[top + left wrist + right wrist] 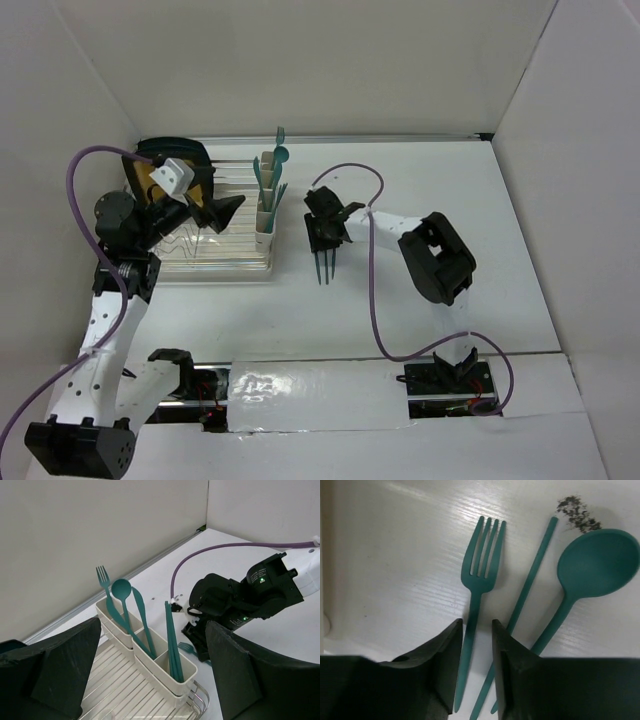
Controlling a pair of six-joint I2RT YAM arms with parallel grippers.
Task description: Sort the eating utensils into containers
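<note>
Three teal utensils lie side by side on the white table: a fork, a thin straight handle and a round-bowled spoon; from above they show as a bunch. My right gripper is down over them, its jaws narrow and straddling the fork's handle with a gap on each side. The cream containers hold a fork, a spoon, a knife and, in the nearest cup, upright handles. My left gripper hangs wide open and empty above the rack, left of the cups.
The containers stand at the right end of a clear wire-ribbed dish rack. The right arm's black wrist sits just right of the cups. A dark speckled patch marks the table. White walls close in on three sides.
</note>
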